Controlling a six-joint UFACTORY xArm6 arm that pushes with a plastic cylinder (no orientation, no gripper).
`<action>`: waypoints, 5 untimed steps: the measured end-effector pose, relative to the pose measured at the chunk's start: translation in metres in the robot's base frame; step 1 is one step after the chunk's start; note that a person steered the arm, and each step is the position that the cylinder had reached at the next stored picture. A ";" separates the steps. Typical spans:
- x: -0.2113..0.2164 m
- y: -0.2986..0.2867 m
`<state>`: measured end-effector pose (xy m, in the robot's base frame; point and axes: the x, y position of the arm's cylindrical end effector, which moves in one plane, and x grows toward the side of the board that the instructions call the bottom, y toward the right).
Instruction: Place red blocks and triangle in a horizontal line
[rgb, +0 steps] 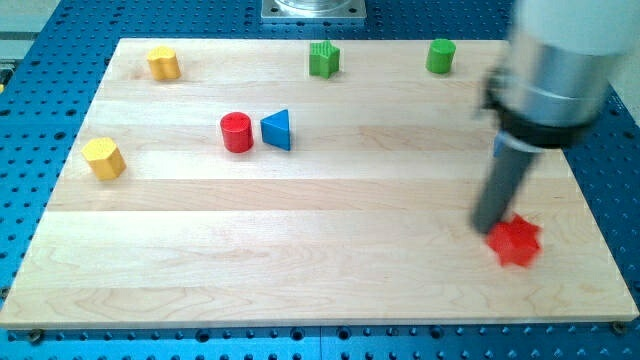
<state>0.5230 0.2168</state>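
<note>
Board: a pale wooden table top (330, 290) is laid on a blue perforated base (40, 40), with a grey metal mount (314, 10) seen at the view's top edge
Arm: a blurred grey and black cylindrical body (555, 75) is seen at the view's upper right, with the dark rod carried below it
My tip (487, 228): set down on the board at the view's lower right, touching or just beside the upper-left edge of the red star block; contact cannot be told for certain
Claw: none is fitted, so neither a wide nor a narrow setting can be told, and nothing is held
Red star block (516, 242): placed at the view's lower right, well apart from the other red block
Red cylinder (237, 132): stood upright left of centre, just beside the blue triangle, a thin gap being left between them
Blue triangle (277, 129): placed at the cylinder's right, at about the same height in the view
Yellow block, upper (164, 63): placed near the board's top-left corner
Yellow block, lower (104, 158): placed near the left edge, below the upper one
Green star block (323, 60): placed near the top edge, about centre
Green cylinder (440, 56): placed near the top edge, right of the green star block
</note>
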 end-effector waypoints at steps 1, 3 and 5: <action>-0.018 -0.026; -0.034 -0.203; -0.085 -0.330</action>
<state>0.4383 -0.1131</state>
